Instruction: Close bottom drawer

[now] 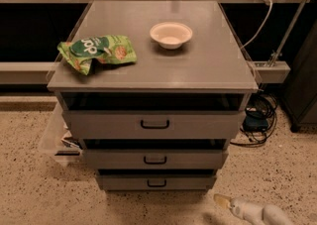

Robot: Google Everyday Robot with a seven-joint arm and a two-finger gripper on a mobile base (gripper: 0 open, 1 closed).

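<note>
The grey cabinet [153, 78] has three drawer fronts stacked under its top. The bottom drawer [156, 182] is the narrowest and shallowest, with a small black bracket handle [156, 184]; a dark gap shows above its front. The middle drawer [155, 159] and the top drawer [154, 124] sit above it. My gripper [221, 200] is low at the bottom right of the camera view, a white arm with a yellowish tip pointing left, just right of and below the bottom drawer's right corner, not touching it.
A green snack bag [96, 50] and a white bowl [171, 34] lie on the cabinet top. A clear plastic bin [55, 137] stands at the cabinet's left. Cables and a blue item [255, 120] lie on the speckled floor at the right.
</note>
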